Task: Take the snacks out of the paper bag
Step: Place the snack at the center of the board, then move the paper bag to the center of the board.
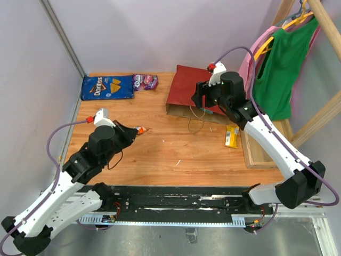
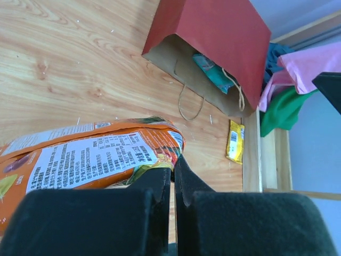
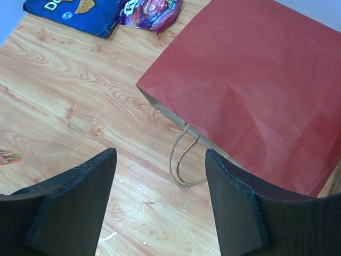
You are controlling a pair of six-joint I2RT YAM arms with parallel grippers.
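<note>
L tool (image 2: pixel 173 168) tight on orange pkt (image 2: pixel 90 156)

paper bag (image 1: pixel 184 88) flat at back middle, packet (image 2: pixel 212 72) inside its mouth; chip bag (image 1: pixel 107 87) back left, candy bag (image 1: pixel 145 81) beside it; bar (image 1: pixel 232 136) front right of the paper bag; second packet (image 1: pixel 140 129) front left; clothes (image 1: pixel 277 69) far right

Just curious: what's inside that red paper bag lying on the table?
A teal packet shows just inside the mouth of the red paper bag, in the left wrist view. Deeper in, its upper side hides the rest.
</note>
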